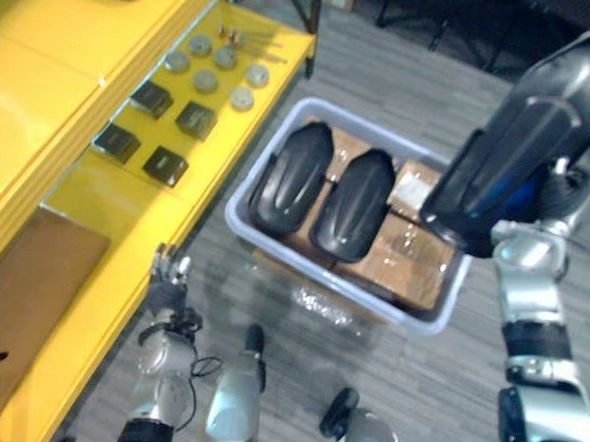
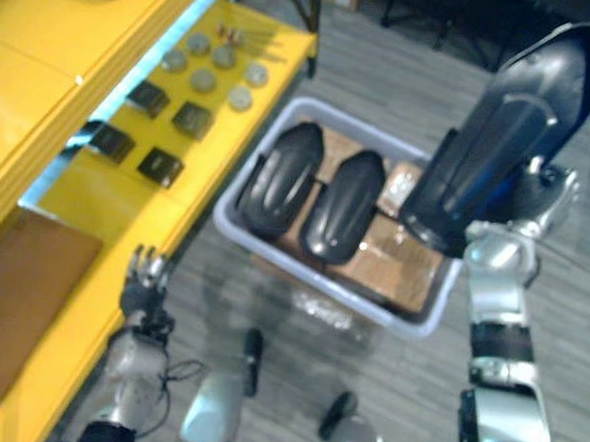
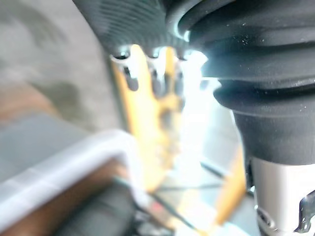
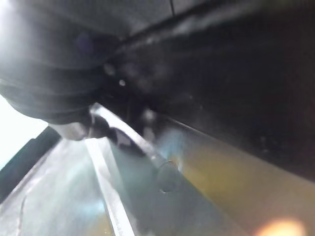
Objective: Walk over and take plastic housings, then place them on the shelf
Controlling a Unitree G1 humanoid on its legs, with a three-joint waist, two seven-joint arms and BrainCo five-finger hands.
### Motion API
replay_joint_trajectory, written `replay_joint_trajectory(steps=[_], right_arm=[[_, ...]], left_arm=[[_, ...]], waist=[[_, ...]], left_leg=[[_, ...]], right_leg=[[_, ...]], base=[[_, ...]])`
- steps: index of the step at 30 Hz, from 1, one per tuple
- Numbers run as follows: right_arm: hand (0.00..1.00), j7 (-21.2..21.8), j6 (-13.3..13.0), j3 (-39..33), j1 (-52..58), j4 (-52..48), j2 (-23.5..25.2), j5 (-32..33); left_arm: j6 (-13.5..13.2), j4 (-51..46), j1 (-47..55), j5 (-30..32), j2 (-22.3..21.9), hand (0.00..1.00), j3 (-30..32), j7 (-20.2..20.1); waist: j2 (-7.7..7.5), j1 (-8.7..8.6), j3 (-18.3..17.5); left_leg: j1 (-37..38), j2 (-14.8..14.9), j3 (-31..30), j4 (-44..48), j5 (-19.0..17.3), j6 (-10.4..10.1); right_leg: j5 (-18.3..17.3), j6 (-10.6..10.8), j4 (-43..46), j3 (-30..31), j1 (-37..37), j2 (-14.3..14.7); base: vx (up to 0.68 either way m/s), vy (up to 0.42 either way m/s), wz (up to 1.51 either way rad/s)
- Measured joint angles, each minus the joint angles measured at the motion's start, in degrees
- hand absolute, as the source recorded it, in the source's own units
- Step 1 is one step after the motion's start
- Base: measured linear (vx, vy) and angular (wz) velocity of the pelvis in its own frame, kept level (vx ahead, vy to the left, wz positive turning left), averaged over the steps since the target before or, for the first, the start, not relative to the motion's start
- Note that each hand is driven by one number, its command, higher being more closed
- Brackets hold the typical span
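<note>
My right hand (image 1: 565,192) holds a long black plastic housing (image 1: 525,145) up in the air, tilted, above the right end of a white bin (image 1: 322,278). The same housing (image 4: 221,73) shows dark and very close in the right wrist view. Two more black housings (image 1: 291,176) (image 1: 354,203) lie side by side in the bin on cardboard boxes (image 1: 408,258). My left hand (image 1: 168,278) hangs low beside the edge of the yellow shelf (image 1: 230,137), with straight fingers (image 3: 157,78) and nothing in it.
On the yellow shelf lie small black blocks (image 1: 196,120) and several round grey discs (image 1: 205,80). A brown board (image 1: 20,294) rests on its near end. The bin stands on grey floor right beside the shelf.
</note>
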Motion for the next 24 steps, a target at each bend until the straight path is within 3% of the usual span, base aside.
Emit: replay_joint_trajectory(steps=[2, 5, 10, 19, 24], right_arm=[[1.0, 0.35, -0.45, 0.02, 0.1, -1.16, 0.41, -2.56], [1.0, 2.14, -3.34, 0.65, 0.1, -2.97, 0.51, -7.21], [1.0, 5.08, -10.94, 5.12, -1.27, -5.98, 0.4, -12.62], [1.0, 6.15, -18.43, 11.68, -4.88, -8.07, 0.16, -17.49], [1.0, 6.13, -19.71, 14.37, -5.26, -8.11, 0.97, -18.8]], left_arm=[[0.93, -2.38, -0.41, 2.86, 0.0, 0.0, -0.1, 0.08], [2.96, -5.6, -2.44, 9.21, 0.34, 0.0, -0.67, 0.09], [6.5, -9.97, -8.05, 16.62, 3.78, 0.0, -4.08, -0.88], [11.21, -10.53, -14.22, 18.29, 4.62, 0.0, -10.21, -2.6], [11.31, -10.28, -15.85, 18.29, 4.49, 0.0, -11.08, -2.38]], waist=[[-0.1, 0.05, -1.94], [-0.11, -0.19, -5.6], [-0.24, -1.33, -10.57], [-0.13, -1.98, -11.55], [-0.11, -2.13, -11.59]], left_leg=[[2.07, -0.19, 1.08, -1.8, 0.01, 0.0], [5.97, -0.63, 1.78, -5.22, 0.3, 0.0], [12.04, -0.82, 2.6, -11.13, 1.82, -0.28], [15.59, -0.95, 4.18, -15.66, 3.84, -0.32], [15.91, -1.04, 4.14, -16.65, 4.9, -0.25]], right_leg=[[1.86, 0.24, -3.09, 0.23, 1.94, 0.4], [4.35, 0.36, -6.65, 0.29, 5.25, 0.88], [5.41, 0.24, -7.4, 0.45, 8.27, 1.15], [5.47, 0.24, -7.4, 1.91, 8.71, 1.18], [5.79, 0.2, -7.41, 1.93, 8.58, 1.24]], base=[[0.1, 0.01, -0.15], [0.11, 0.027, -0.08], [0.08, -0.005, -0.06], [-0.01, -0.018, -0.09], [-0.05, 0.0, 0.0]])
